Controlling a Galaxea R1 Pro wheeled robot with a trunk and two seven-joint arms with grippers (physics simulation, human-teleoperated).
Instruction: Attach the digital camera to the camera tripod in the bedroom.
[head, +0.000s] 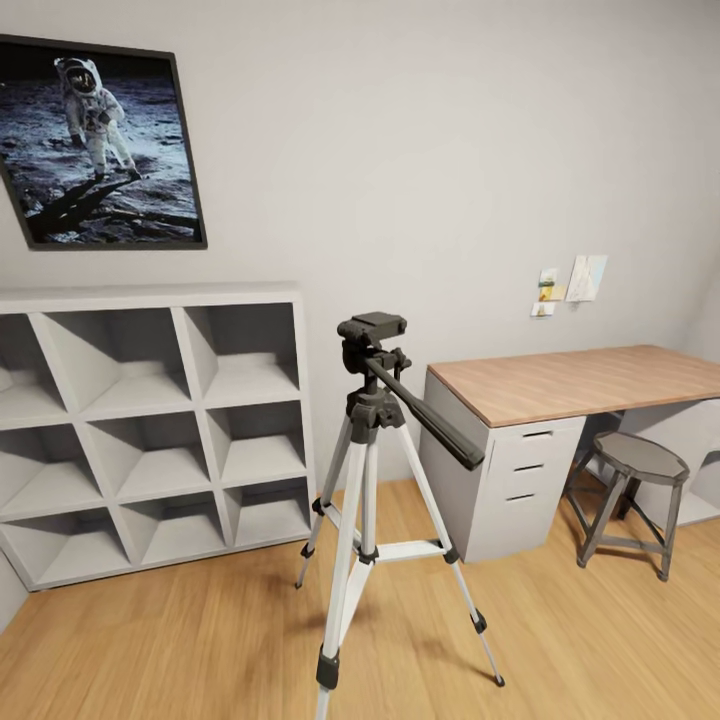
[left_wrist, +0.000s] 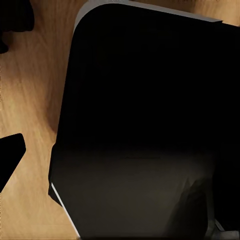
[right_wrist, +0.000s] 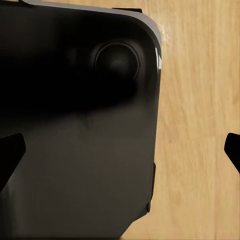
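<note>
The camera tripod stands on the wood floor in the middle of the head view, silver legs spread. Its dark grey head has a bare top plate, and the long pan handle slopes down to the right. The digital camera is out of view. My left gripper hangs over my own black base, with one dark fingertip showing at the frame's edge. My right gripper is open, fingertips wide apart, nothing between them, above the base and the floor.
A white cube shelf stands against the wall left of the tripod, under a framed astronaut picture. To the right are a wood-topped white desk with drawers and a short grey metal stool. Open floor lies in front of the tripod.
</note>
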